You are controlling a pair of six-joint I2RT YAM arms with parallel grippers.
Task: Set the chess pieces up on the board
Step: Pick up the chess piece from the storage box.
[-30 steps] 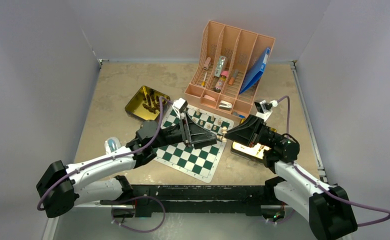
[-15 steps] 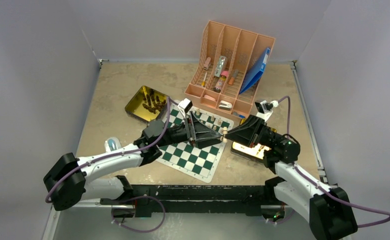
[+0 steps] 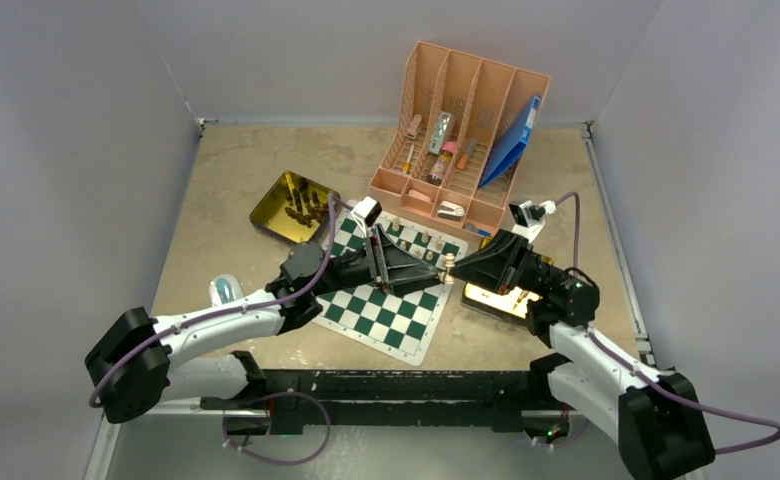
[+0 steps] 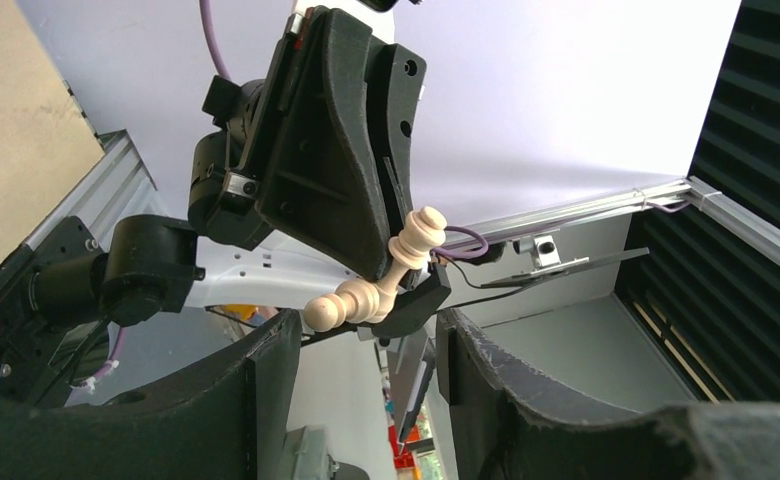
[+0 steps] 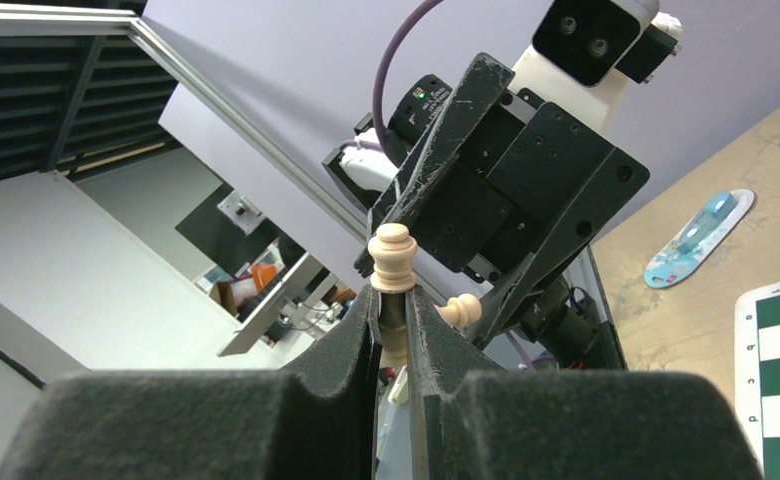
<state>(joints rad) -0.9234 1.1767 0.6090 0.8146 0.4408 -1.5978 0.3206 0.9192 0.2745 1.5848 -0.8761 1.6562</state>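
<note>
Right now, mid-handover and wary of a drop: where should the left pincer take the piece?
Likely the thicker free end of the piece, which juts clear of the right pincer clamping its waist. Bring the left pincer in from that free side.

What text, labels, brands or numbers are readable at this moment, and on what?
None reads clearly in any view.
Pink organizer: its contents' labels are too small to read.
Pale blue object: red marking, too blurred to read.
The board: no border lettering visible.
</note>
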